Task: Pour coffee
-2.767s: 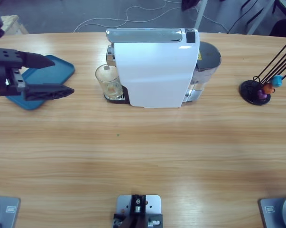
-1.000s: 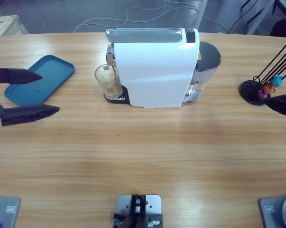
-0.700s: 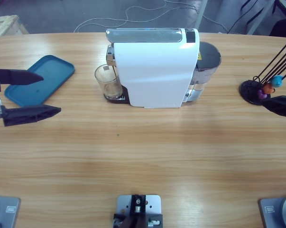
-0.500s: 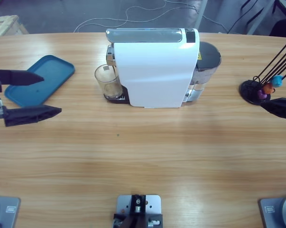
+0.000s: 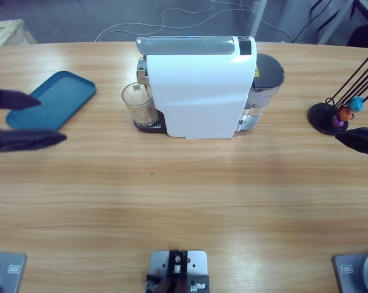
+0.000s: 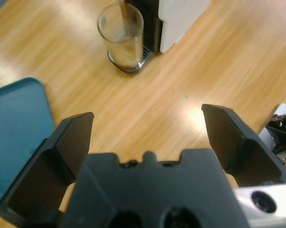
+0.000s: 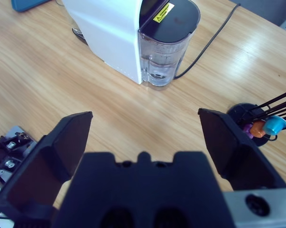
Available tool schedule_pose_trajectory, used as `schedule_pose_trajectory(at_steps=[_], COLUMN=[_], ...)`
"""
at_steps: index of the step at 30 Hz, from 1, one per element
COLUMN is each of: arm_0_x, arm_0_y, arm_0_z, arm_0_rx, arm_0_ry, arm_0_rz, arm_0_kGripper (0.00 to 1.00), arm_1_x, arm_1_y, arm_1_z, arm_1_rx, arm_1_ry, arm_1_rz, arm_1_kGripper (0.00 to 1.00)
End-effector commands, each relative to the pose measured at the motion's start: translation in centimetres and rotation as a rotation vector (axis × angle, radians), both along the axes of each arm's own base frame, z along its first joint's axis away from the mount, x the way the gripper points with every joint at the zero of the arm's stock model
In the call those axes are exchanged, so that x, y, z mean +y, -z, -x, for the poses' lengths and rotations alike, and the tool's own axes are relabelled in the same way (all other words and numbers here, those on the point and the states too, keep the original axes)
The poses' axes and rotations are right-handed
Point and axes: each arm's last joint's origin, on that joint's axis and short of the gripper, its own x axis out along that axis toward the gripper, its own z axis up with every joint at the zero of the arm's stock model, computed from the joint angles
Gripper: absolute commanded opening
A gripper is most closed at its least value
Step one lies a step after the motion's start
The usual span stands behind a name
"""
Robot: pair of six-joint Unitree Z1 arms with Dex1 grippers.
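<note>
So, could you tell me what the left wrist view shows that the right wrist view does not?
Only the left wrist view shows the glass under the spout, with coffee in it, and the left gripper, jaws open. Only the right wrist view shows the water tank, the power cord, the capsule stand and the right gripper, jaws open. Both show the white coffee machine, the blue tray and the wooden table.

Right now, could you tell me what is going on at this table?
Coffee is running from the white coffee machine into the glass cup under its spout. Neither arm holds anything: the left gripper hangs open beside the blue tray, and the right gripper is open near the capsule holder.
</note>
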Motion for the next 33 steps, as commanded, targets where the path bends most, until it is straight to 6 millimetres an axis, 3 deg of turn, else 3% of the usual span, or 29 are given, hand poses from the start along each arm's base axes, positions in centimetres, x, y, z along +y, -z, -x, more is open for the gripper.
schedule_pose_trajectory(at_steps=[1, 9, 20, 33], arm_0_x=[-2.1, -1.1, 0.4, 0.8], arm_0_y=[1.7, 1.2, 2.1, 2.7], arm_0_z=[-2.3, -0.9, 0.8, 1.3], arm_0_rx=[0.054, 0.007, 0.024, 0.024], arm_0_ry=[-0.021, -0.002, -0.027, -0.035], arm_0_rz=[-0.023, 0.046, 0.068, 0.078], arm_0_kGripper=[1.000, 1.000, 1.000, 1.000], arm_1_x=[-0.1, -0.2, -0.3, -0.7], arm_1_y=[-0.2, -0.1, -0.3, -0.4], arm_1_z=[0.5, 0.7, 0.8, 1.4], arm_1_rx=[0.010, 0.013, 0.011, 0.014], arm_1_ry=[-0.020, -0.027, -0.028, -0.034], arm_1_rz=[-0.022, -0.026, -0.029, -0.032], arm_1_kGripper=[1.000, 1.000, 1.000, 1.000])
